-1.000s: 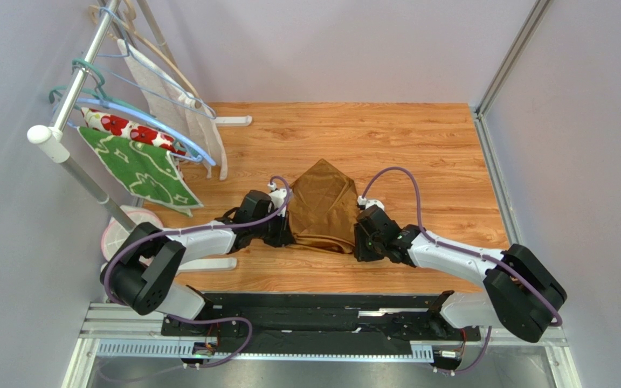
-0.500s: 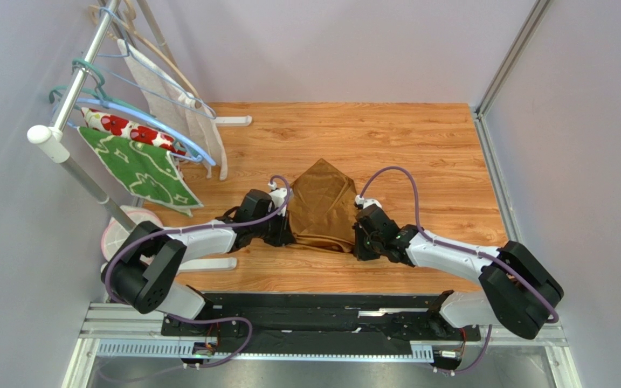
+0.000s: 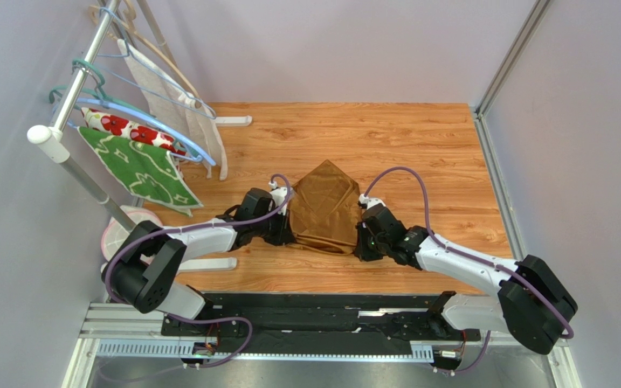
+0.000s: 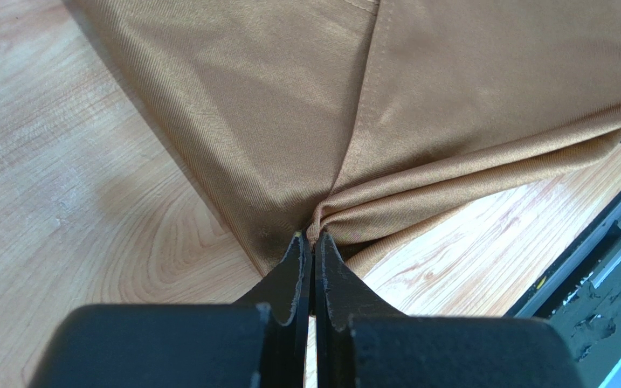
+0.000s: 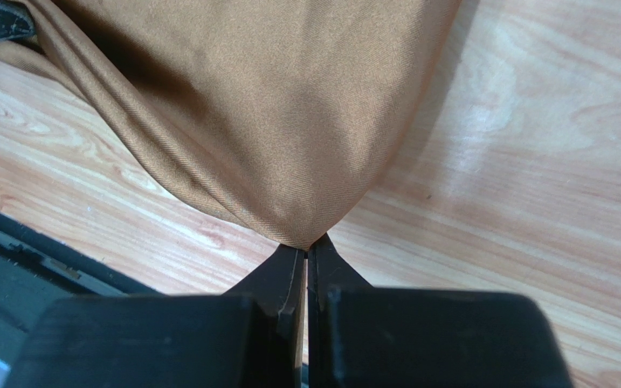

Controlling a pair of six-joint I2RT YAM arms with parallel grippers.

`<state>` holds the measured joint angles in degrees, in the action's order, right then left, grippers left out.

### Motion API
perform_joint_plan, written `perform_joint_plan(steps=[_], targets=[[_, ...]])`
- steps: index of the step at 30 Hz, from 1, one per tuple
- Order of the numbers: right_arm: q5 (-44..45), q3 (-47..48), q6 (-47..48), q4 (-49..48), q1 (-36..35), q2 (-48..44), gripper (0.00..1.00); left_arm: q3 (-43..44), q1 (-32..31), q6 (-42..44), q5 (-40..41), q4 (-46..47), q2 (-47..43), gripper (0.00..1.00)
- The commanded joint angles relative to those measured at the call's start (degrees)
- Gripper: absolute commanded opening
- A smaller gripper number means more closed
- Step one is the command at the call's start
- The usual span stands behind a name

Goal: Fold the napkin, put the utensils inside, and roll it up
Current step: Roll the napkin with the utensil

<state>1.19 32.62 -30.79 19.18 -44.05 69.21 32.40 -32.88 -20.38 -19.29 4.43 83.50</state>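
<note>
The golden-brown napkin (image 3: 323, 206) hangs folded between my two grippers over the wooden table, its far point resting on the wood. My left gripper (image 3: 289, 230) is shut on the napkin's near left edge; in the left wrist view its fingertips (image 4: 312, 242) pinch bunched cloth (image 4: 419, 97). My right gripper (image 3: 359, 236) is shut on the near right corner; in the right wrist view its tips (image 5: 306, 249) clamp the cloth's (image 5: 273, 105) point. No utensils are in view.
A metal rack (image 3: 87, 89) at the far left holds hangers, a green leaf-patterned cloth (image 3: 140, 166) and a white cloth with red flowers (image 3: 123, 127). A pink-rimmed plate (image 3: 123, 230) lies below it. A black rail (image 3: 322, 311) runs along the near edge.
The right arm's elbow and base link have swung out to the right while its gripper stayed on the cloth. The napkin and left arm have barely moved.
</note>
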Motion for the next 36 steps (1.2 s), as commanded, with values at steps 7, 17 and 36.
perform_joint_plan(steps=[7,17,36], targets=[[-3.5,1.7,-2.3,2.0,0.3,-1.2,0.0,1.9,0.4,0.5,0.0,-1.9,-1.2,0.0],[-7.1,3.3,9.8,8.9,-2.5,-12.7,0.55,4.4,1.3,3.0,-0.6,-5.6,3.3,0.0],[4.4,13.2,27.8,-2.2,-12.0,10.7,0.78,8.4,1.8,4.6,-1.9,-9.3,6.7,0.0]])
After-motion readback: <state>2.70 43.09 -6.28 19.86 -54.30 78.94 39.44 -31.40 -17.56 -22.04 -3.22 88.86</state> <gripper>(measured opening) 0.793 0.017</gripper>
